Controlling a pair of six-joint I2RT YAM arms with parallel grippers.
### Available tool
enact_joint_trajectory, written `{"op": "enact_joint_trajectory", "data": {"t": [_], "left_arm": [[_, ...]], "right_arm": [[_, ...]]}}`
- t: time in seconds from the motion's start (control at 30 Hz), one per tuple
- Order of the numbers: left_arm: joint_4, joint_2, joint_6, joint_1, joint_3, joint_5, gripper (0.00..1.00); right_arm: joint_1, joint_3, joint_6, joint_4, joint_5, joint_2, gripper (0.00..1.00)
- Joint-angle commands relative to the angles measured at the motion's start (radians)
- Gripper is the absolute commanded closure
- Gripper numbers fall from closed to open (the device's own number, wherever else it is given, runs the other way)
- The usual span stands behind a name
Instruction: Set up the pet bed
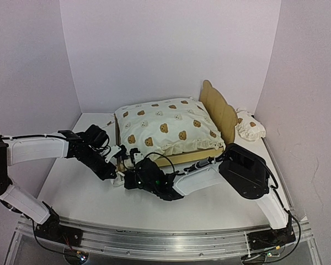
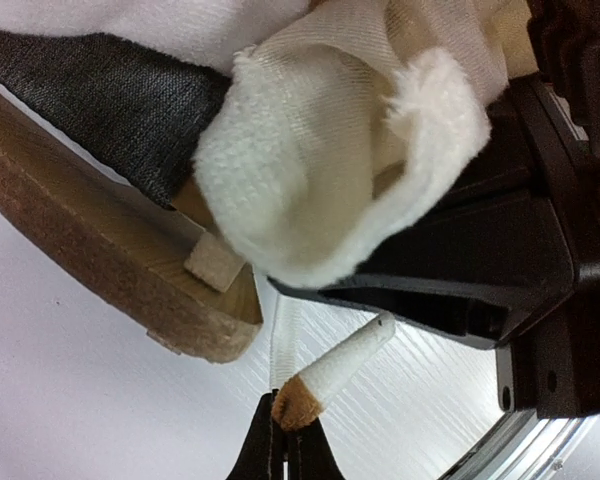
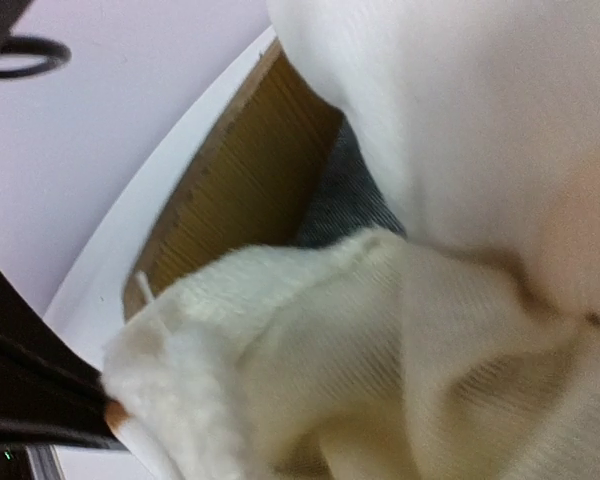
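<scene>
While the left gripper (image 2: 280, 450) is shut on the cream tie string with a brown tip (image 2: 335, 372), the right gripper (image 1: 133, 165) beside it is shut too, against a corner of the large cream bear-print cushion (image 1: 165, 127); whether it grips there cannot be told. Both sit at the near left corner of the low light-wood pet bed (image 1: 193, 157), which stands toward the far edge of the white table (image 1: 77, 182). The bed's long axis runs left to right, with the curved headboard (image 1: 218, 107) at the right end.
</scene>
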Motion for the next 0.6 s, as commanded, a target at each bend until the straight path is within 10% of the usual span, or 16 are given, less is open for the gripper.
{"op": "enact_joint_trajectory", "data": {"t": [0.0, 0.57], "left_arm": [[0.021, 0.012, -0.009, 0.005, 0.050, -0.009, 1.00], [0.113, 0.094, 0.032, -0.002, 0.087, 0.136, 1.00]], "right_arm": [[-0.018, -0.094, -0.089, 0.034, -0.106, -0.135, 1.00], [-0.030, -0.193, -0.099, 0.067, -0.407, -0.244, 1.00]]}}
